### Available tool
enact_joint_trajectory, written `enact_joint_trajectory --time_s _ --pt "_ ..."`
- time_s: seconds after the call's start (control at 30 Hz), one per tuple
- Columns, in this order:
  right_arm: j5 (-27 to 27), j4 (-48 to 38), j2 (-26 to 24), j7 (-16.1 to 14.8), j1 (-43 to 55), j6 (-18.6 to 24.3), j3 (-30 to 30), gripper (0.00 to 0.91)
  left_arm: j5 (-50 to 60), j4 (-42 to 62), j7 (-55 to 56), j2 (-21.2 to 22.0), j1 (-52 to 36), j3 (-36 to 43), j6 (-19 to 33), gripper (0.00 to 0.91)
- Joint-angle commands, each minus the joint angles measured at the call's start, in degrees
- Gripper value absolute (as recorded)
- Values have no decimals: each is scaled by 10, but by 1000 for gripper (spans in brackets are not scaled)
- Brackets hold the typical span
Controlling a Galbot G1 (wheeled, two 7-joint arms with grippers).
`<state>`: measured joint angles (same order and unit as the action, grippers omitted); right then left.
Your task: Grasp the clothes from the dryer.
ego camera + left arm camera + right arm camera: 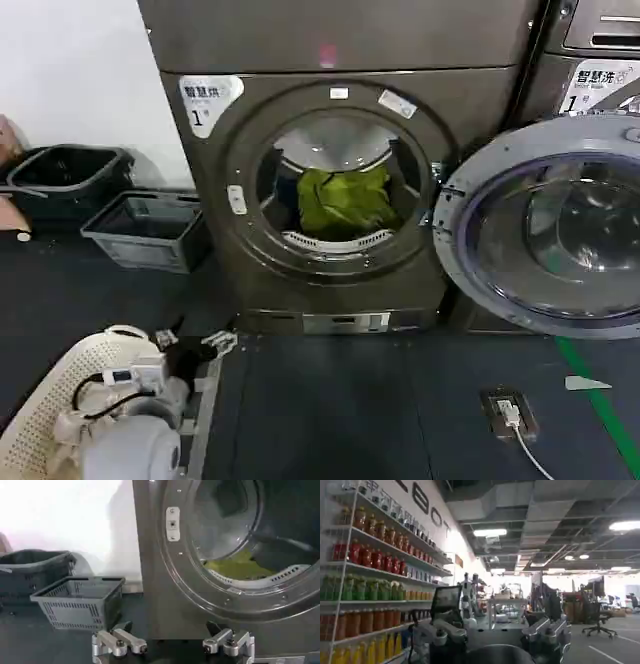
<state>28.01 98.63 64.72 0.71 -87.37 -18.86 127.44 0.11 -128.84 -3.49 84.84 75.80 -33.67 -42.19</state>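
In the centre of the head view: the dryer [340, 190], a bronze-grey front-loading machine with a round porthole, a white "1" sticker [208, 102] at its upper left and a small white label [397, 103] above the opening. Its door [545, 225], chrome-rimmed with a glass pane, hangs swung wide to the right of the opening.

Inside the steel drum: the clothes [345, 203], a wrinkled lime-green bundle lying on the drum floor just behind the perforated lip, also seen in the left wrist view [240, 566] low in the porthole.

Lower left of the head view: the left gripper [205, 350], low over the dark floor, well short of the dryer's front and pointed toward it. The left wrist view shows it [172, 645] with fingers spread wide apart, holding nothing.

Left of the dryer, against the white wall: a grey slatted basket [148, 230], with a darker bin [68, 180] beyond it. A white perforated basket [45, 420] sits beside the left arm.

Right gripper [495, 635]: aimed away into a room with a shelf of bottled drinks [375, 585]; fingers parted, empty.

Floor, right: a small socket plate [508, 412] with white cable, green tape line [598, 400].
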Motion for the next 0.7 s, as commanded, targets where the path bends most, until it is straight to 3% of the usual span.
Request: enact_joint_trajectory --time_s 0.03,0.13,0.17,0.27,0.7 --pt "5 2 1 17 2 5 -5 907 1 -1 0 2 1 1 -28 907" --pt "6 -15 0 46 2 52 -25 907 1 -3 0 3 4 1 -28 907" --pt "7 -15 1 47 2 39 -26 907 2 -4 0 2 4 1 -28 907" --pt "2 -21 5 51 4 58 -33 907 2 -7 0 1 8 -2 -28 907" --pt "6 -22 1 68 0 49 -30 907 -3 -9 0 2 8 0 -28 907"
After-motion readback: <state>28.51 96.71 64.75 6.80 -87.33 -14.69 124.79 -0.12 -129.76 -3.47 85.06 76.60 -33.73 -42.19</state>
